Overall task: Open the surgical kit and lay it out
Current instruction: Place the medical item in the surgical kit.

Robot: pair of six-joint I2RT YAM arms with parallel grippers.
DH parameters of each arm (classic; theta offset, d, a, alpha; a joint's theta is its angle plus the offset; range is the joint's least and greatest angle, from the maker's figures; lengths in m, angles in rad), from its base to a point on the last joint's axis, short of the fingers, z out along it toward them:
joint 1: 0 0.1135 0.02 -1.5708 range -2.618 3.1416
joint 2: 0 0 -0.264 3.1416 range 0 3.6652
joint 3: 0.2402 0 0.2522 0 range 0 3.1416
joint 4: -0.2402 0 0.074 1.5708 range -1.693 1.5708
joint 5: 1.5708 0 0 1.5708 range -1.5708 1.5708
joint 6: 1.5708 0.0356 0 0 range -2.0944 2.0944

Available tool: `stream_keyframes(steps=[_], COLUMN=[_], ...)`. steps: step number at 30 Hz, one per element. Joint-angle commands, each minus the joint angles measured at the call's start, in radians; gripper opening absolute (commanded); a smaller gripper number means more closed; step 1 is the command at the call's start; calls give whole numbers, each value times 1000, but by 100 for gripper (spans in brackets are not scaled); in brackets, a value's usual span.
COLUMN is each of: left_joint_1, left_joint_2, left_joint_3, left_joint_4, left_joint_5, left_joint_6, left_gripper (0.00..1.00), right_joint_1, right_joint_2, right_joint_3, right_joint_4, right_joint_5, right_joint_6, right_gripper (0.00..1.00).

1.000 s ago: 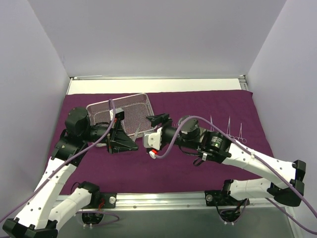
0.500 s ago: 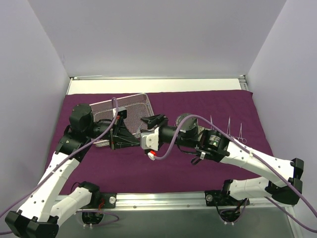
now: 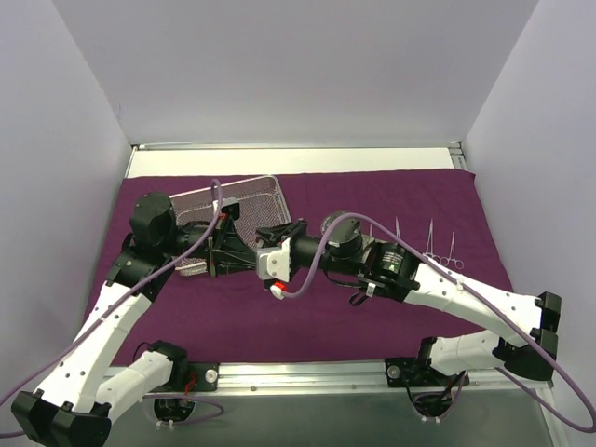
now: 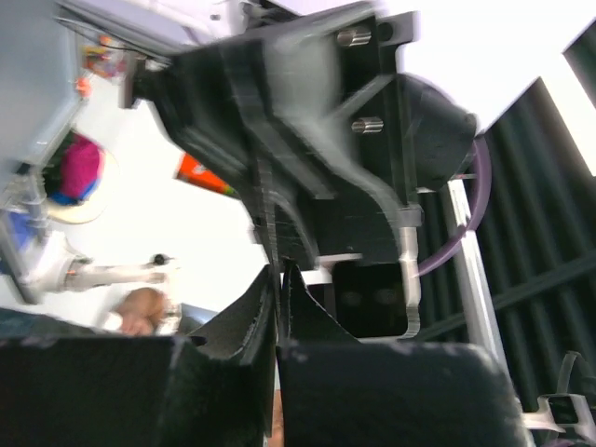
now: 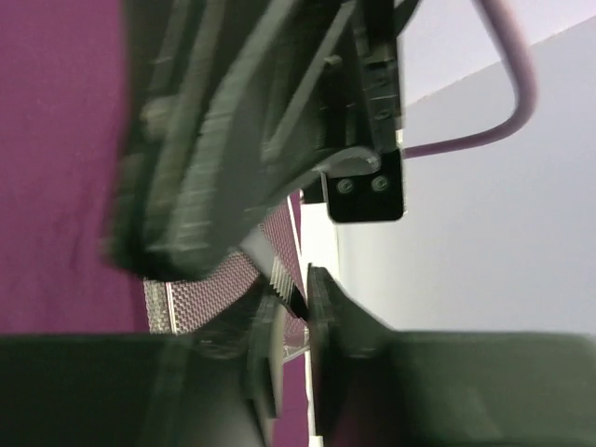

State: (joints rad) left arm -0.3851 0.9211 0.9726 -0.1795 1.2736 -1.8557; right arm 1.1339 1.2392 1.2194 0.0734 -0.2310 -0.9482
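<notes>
The dark purple cloth [image 3: 391, 196] lies spread over the table, with the silver mesh tray [image 3: 253, 189] at its back left. My two grippers meet nose to nose just in front of the tray. The left gripper [image 3: 238, 261] is shut on the silver tweezers. The right gripper [image 3: 250, 254] is shut on the same tweezers from the other side. In the right wrist view the tweezers' ridged grip [image 5: 280, 277] shows between that gripper's [image 5: 300, 279] fingers, with the tray [image 5: 200, 300] behind. In the left wrist view that gripper's [image 4: 277, 268] jaws are pressed together, the right gripper's black body filling the view.
Three scissor-handled forceps lie side by side on the cloth at the right: one [image 3: 398, 228], a second [image 3: 431, 239] and a third [image 3: 453, 251]. White walls close in the table on three sides. A purple cable [image 3: 307, 275] loops from the right wrist.
The right gripper has moved left up to the left gripper and closed from open onto the tweezers. The left arm has lifted and turned slightly toward it, still shut.
</notes>
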Motion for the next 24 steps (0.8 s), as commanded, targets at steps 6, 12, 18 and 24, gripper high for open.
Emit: stream_keyframes(steps=[6, 12, 18, 24], left_joint_1=[0, 6, 104, 322], left_joint_2=[-18, 18, 39, 125], left_joint_3=[0, 29, 57, 223], left_joint_4=[78, 20, -170, -599], left_joint_5=[-5, -48, -137, -256], left_joint_6=[-26, 126, 356, 839], left_gripper=[27, 99, 94, 94], right_joint_1=[-3, -75, -200, -364], right_joint_2=[11, -24, -78, -138], right_joint_3=[29, -27, -132, -297], right_joint_4=[86, 59, -10, -6], right_joint_5=[30, 2, -31, -45], right_joint_6=[49, 173, 392, 745], right_gripper=[0, 0, 0, 0])
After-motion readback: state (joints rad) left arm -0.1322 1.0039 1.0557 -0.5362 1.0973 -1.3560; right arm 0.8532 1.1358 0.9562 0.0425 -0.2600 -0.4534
